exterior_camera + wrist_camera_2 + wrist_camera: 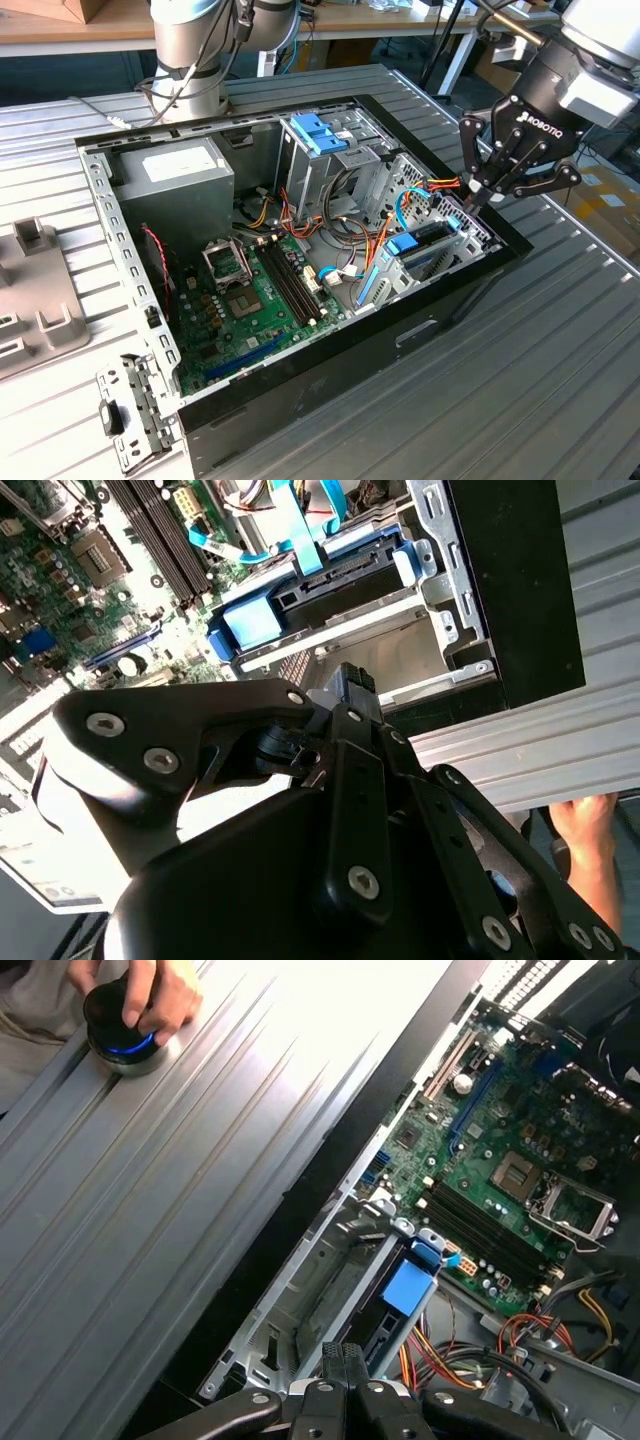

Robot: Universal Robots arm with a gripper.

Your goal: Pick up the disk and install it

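Black bolted links of my gripper [350,685] loom closest, ribbed tips clenched together on nothing. Right of centre in the exterior view, just below them, the disk [435,240] sits flat and dark, framed in glossy blue plastic, inside the open computer case [330,370].

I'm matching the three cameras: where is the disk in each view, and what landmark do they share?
Exterior view: the disk sits in the drive bay at the exterior view's right end of the case, close by the gripper.
Second wrist view: the disk lies between the motherboard and the case.
First wrist view: the disk has its blue tab toward the motherboard.
Shared landmark: the green motherboard.
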